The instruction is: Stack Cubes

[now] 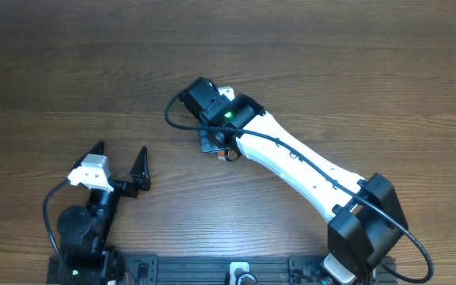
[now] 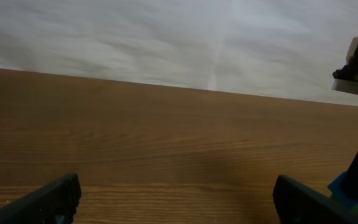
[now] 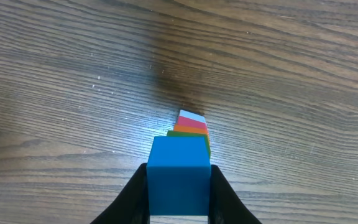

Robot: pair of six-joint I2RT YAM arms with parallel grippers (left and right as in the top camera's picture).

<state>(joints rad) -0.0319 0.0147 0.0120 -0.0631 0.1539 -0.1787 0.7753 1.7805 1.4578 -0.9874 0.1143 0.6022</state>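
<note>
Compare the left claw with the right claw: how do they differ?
The left claw is open and empty; the right claw is shut on a blue cube. The left claw faces bare table; the right claw is over a stack of coloured cubes. The left claw sits near its arm's base; the right claw lies far out from its base, toward the table's middle. Both have two dark fingers.
</note>
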